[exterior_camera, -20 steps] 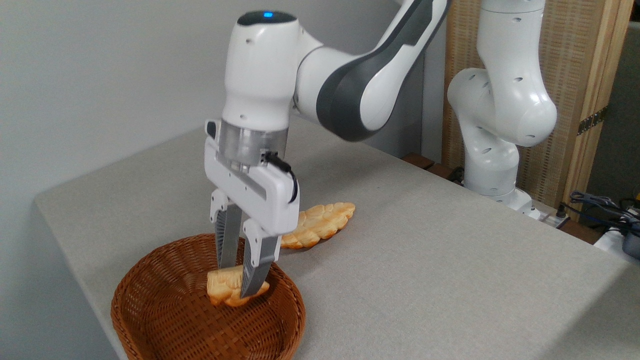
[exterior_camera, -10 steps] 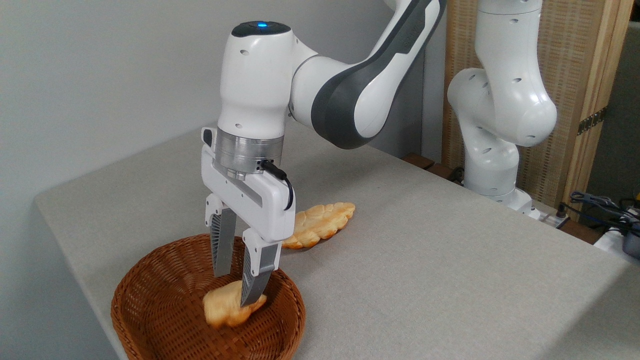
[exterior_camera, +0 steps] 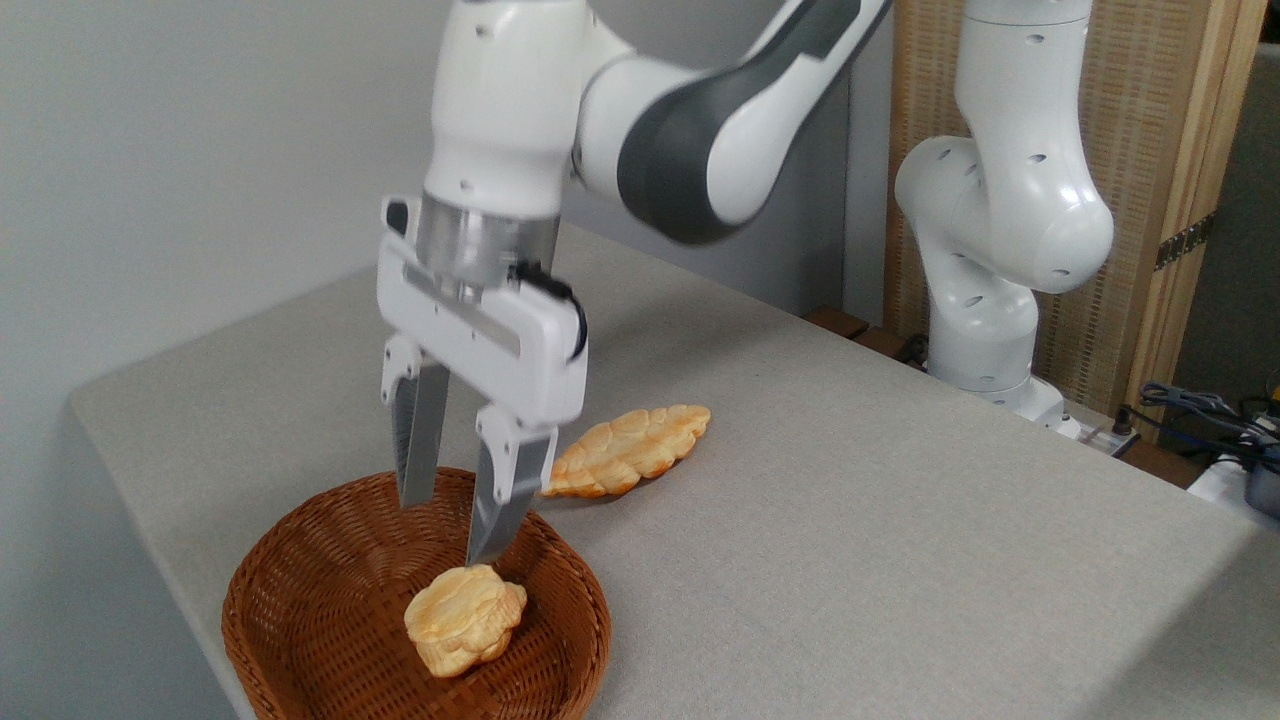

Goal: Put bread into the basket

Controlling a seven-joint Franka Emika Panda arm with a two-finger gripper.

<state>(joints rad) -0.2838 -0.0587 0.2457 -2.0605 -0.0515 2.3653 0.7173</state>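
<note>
One small golden bun, the bread, lies on the woven floor of the basket, toward its right-hand side, tipped slightly on its lobed edge. Directly above it hangs the robot arm's gripper, its two grey fingers pointing down and parted by a wide gap, gripping nothing. The right finger's tip sits just above the bun's top; whether it touches cannot be told from this angle. The left finger's tip hangs over the basket's far rim.

A longer, flat braided loaf rests on the grey counter just beyond the basket, to the right of the fingers and apart from the wicker rim. The basket itself stands near the counter's front left edge.

The white and grey arm reaches in from the upper right, its base column standing at the counter's far side in front of a wooden, reed-panelled screen. Cables lie at the right edge, beyond the counter. A plain pale wall fills the background on the left.
</note>
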